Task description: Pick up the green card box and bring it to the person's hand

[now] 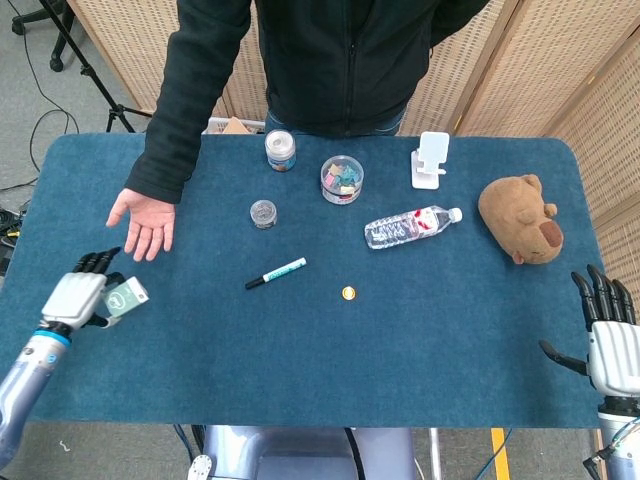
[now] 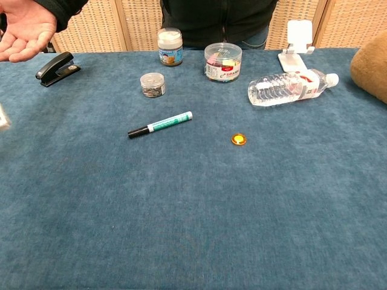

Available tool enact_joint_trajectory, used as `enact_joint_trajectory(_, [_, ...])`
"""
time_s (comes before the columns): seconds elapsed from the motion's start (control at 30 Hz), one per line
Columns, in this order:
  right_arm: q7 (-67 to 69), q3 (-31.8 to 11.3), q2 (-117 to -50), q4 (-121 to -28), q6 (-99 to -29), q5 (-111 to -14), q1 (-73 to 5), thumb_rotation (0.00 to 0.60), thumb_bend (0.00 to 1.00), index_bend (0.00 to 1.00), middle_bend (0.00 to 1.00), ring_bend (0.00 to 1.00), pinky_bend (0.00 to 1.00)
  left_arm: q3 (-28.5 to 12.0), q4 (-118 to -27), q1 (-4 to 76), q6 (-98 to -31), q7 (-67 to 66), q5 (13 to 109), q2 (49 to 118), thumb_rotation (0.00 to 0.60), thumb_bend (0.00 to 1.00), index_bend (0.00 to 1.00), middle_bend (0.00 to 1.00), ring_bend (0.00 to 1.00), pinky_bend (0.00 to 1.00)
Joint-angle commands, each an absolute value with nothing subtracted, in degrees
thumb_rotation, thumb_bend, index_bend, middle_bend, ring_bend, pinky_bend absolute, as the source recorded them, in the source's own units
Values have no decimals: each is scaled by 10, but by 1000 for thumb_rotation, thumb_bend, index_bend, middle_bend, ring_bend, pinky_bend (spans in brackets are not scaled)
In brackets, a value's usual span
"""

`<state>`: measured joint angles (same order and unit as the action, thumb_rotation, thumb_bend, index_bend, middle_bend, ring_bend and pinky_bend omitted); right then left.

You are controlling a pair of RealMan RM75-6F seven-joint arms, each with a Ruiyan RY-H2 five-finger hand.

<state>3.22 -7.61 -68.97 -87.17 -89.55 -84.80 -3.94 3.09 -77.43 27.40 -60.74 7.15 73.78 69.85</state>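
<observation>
With the green card box (image 1: 126,298) gripped in my left hand (image 1: 78,298), the pickup looks done as far as I can judge. Head view shows the box poking out to the right of the curled fingers, at the near-left corner of the table (image 1: 420,340); whether it is raised off the cloth I cannot tell for certain, though chest view catches only a pale sliver at its left edge, which suggests the hand sits far out to the side.

What is left is the delivery. The person's hand (image 1: 144,222) waits palm up, farther from me and a little to the right of my left hand, near it but not touching. I judge I need to carry the box up and across to that palm, then let go once it rests there.

My right hand (image 1: 610,335) is at the near-right corner, fingers spread and holding nothing, well apart from the toy bear (image 1: 520,218). The marker (image 1: 276,273) and small orange disc (image 1: 348,293) lie mid-table, clear of my path.
</observation>
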Motion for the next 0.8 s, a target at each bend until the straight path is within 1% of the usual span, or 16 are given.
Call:
enact_joint_trajectory(0.03, [29, -75, -690, -873, -896, -850, -40, 600, 0, 0, 0, 0, 1, 31, -747, 224, -696, 168, 792, 657, 600, 530, 679, 0, 0, 26])
enact_joint_trajectory(0.13, [25, -74, -691, -876, -897, -854, -40, 600, 0, 0, 0, 0, 1, 20, -752, 212, -734, 203, 807, 633, 600, 527, 683, 0, 0, 26])
enact_joint_trajectory(0.23, [23, -73, -691, -877, -898, -855, -40, 600, 0, 0, 0, 0, 1, 13, -767, 206, -755, 227, 820, 611, 600, 526, 683, 0, 0, 26])
enact_joint_trajectory(0.27, [25, -73, -691, -878, -897, -854, -40, 600, 0, 0, 0, 0, 0, 2, -782, 205, -777, 234, 827, 593, 600, 525, 684, 0, 0, 26])
enact_joint_trajectory(0.43, [29, -74, -690, -876, -895, -851, -40, 600, 0, 0, 0, 0, 1, -26, -816, 217, -787, 214, 831, 575, 600, 523, 696, 0, 0, 26])
enact_joint_trajectory(0.5, [30, -74, -691, -874, -894, -850, -41, 600, 0, 0, 0, 0, 1, -45, -821, 239, -773, 181, 829, 587, 600, 521, 701, 0, 0, 26])
enact_joint_trajectory(0.6, [30, -75, -691, -873, -892, -848, -41, 600, 0, 0, 0, 0, 1, -62, -837, 270, -729, 140, 813, 600, 600, 521, 703, 0, 0, 26])
enact_joint_trajectory(0.8, [34, -78, -691, -869, -890, -840, -41, 600, 0, 0, 0, 0, 1, -95, -849, 316, -667, 46, 756, 641, 600, 514, 703, 0, 0, 26])
